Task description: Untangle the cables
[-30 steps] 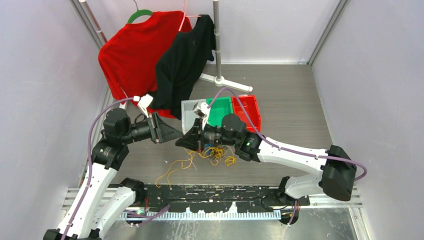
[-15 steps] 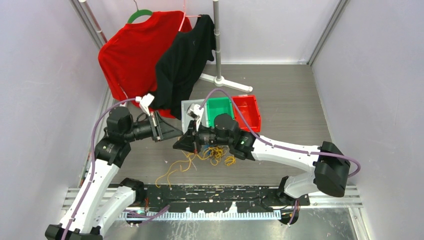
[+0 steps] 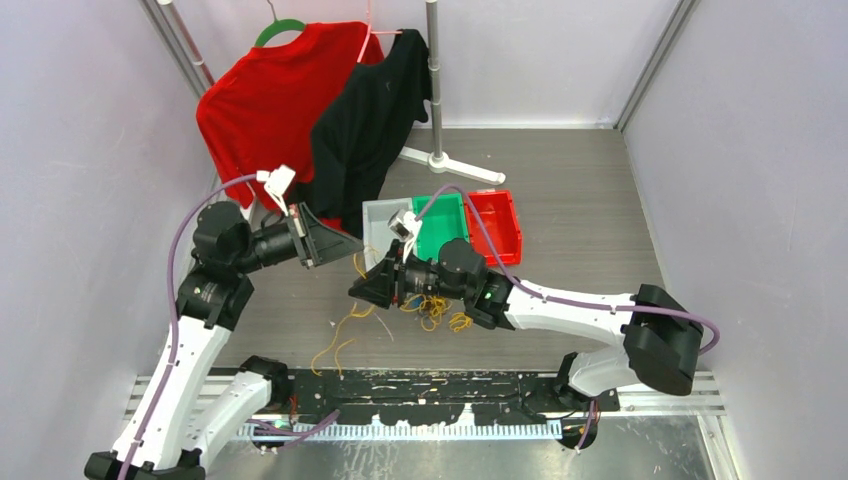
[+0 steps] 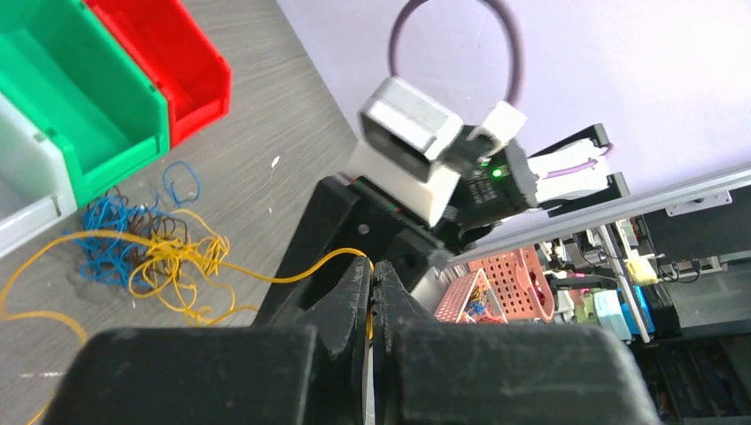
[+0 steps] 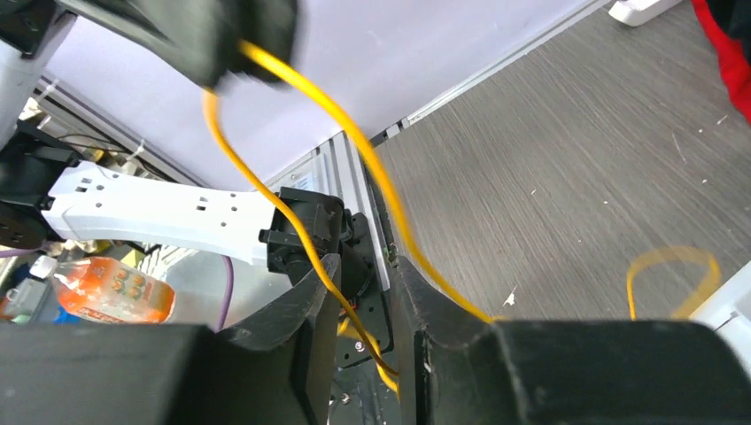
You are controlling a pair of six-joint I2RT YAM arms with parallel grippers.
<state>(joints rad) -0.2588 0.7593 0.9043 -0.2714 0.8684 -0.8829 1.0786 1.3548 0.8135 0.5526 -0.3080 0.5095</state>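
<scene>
Grey wood-grain table (image 3: 580, 200), white walls (image 3: 760, 150) enclosing. Left gripper (image 3: 358, 243) is pinching yellow cable (image 5: 350, 124); right gripper (image 3: 354, 289) is gaping around it.

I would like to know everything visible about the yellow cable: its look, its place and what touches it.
The yellow cable is a thin, glossy, yellow-orange wire, seemingly plastic-coated. Most of it lies in loose loops on the grey table, tangled with the blue cable. One strand rises from this heap to the left tool, which is shut on it. The strand also passes through the gap of the open right tool; whether it touches that tool is unclear.
</scene>
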